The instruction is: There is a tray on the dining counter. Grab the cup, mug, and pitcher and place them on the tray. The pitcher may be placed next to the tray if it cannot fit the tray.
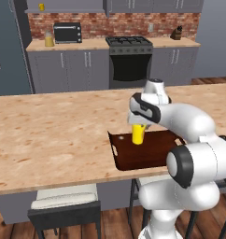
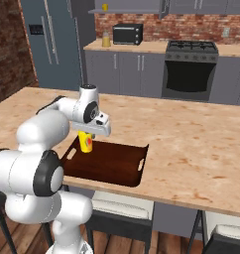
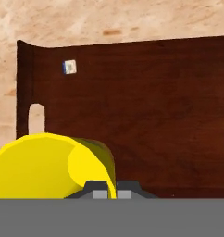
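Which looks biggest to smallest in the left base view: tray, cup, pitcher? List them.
1. tray, largest.
2. cup, held over the tray.
3. pitcher, smallest, but it stands far back on the rear counter, so distance shrinks it.

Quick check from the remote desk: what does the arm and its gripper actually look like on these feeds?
The arm is glossy white with rounded, bulbous link shells and dark grey to black bands at the joints. No cables or sleeves show on it. The hand block is white with a black face, and the gripper ends in two small dark grey finger tips. I can make out no lettering or logos.
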